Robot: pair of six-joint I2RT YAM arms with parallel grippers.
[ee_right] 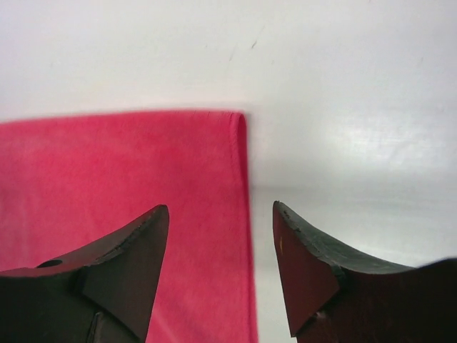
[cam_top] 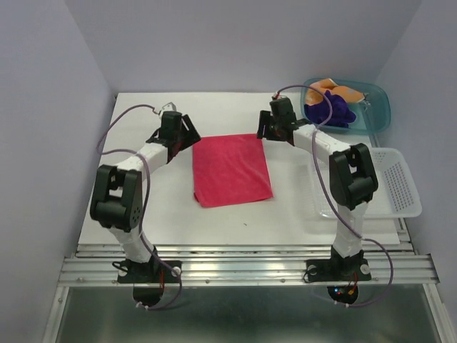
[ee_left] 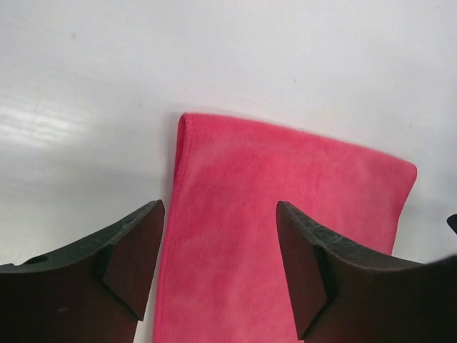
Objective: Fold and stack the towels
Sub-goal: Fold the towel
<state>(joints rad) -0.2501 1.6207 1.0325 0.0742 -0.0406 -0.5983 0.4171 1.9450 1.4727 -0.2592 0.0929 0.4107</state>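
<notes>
Over the pink-red towel (cam_top: 232,170), left pincer (ee_left: 220,218) and right pincer (ee_right: 220,214) gape.

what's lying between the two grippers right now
The far edge of the pink-red towel, flat on the white table, spans the gap between the left gripper and right gripper; the top external view shows it.

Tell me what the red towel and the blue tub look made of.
Pink-red towel: soft cloth, probably microfibre; matte, with a fuzzy nap and a rolled hem along its edge. Teal tub: likely plastic; glossy, tinted, and see-through at its walls.
</notes>
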